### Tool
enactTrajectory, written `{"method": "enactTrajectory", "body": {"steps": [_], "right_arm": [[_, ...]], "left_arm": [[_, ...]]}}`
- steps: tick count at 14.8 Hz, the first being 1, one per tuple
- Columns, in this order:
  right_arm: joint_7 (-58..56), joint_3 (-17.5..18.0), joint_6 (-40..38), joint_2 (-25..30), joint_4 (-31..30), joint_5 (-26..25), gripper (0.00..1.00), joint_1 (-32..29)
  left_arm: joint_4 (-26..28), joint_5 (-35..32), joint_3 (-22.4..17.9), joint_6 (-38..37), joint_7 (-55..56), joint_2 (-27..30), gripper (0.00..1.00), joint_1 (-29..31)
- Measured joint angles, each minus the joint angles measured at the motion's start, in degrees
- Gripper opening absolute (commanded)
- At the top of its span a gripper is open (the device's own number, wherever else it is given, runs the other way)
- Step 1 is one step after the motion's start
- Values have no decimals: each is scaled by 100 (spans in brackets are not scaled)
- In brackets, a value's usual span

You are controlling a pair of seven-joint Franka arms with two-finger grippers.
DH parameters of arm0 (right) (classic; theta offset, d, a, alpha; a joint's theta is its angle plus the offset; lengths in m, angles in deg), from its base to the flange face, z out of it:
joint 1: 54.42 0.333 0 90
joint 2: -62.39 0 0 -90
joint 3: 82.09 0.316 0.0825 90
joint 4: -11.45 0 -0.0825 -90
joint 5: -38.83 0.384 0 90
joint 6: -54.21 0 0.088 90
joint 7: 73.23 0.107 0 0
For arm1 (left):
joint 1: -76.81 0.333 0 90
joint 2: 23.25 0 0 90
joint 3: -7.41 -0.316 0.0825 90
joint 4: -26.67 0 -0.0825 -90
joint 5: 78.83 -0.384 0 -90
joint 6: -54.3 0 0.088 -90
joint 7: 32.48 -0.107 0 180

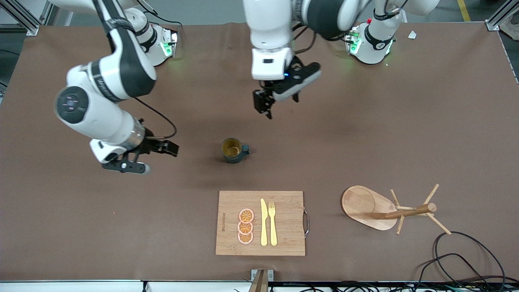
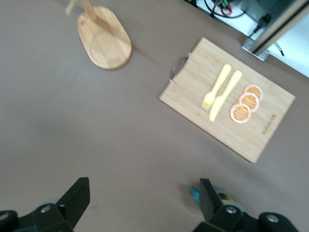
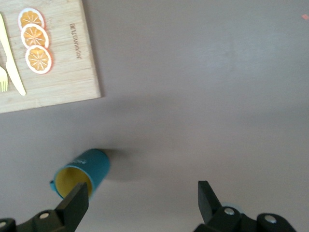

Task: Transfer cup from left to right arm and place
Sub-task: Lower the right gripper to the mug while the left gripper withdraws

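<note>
The cup [image 1: 232, 150] stands upright on the bare table, farther from the front camera than the cutting board [image 1: 260, 223], its loop handle turned toward the left arm's end. I judge it rigid, fairly light, glazed and a bit slippery, so I'd pinch across the rim wall rather than the handle. My left gripper [image 1: 271, 101] hangs over the table above it, fingers spread wide and empty. My right gripper [image 1: 151, 157] is moving high over the table, well to the side of the cup, toward the right arm's end, jaws equally spread. The peg rack [image 1: 387, 209] lies near the board.
</note>
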Motion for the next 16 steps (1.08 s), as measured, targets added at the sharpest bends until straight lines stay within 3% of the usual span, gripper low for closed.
{"method": "enactTrajectory", "body": {"steps": [4,11,16], "right_arm": [[1008,-3,602,-502,-12,-374,100,793],[1196,-9,1530,-1145,-69,-1274,100,1093],[840,45,1605,-1214,-285,-1349,100,1249]], "left_arm": [[-5,497,-9,-287,-1972,399,100,1058],[13,961,-21,-854,-5694,1075,100,2792],[30,1120,-25,-1094,-6892,1085,100,3615]]}}
